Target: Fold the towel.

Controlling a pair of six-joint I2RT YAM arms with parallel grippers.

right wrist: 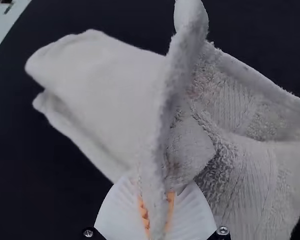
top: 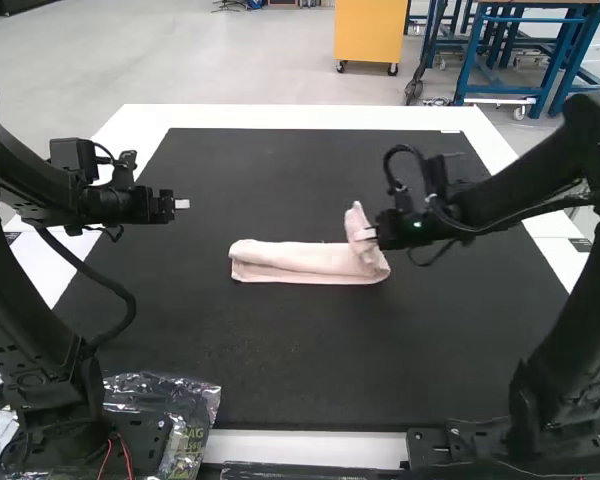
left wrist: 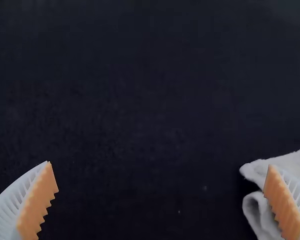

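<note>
The jaws of the right gripper (top: 368,235) are clamped on the raised right end of the towel (top: 300,262), those of the left gripper (top: 183,204) stand wide apart over the left side, and the towel's folded strip runs left to right across the mat (top: 280,370) on the surface (top: 310,115).

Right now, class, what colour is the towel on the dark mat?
Pale pink; the towel shows best in the high view.
</note>
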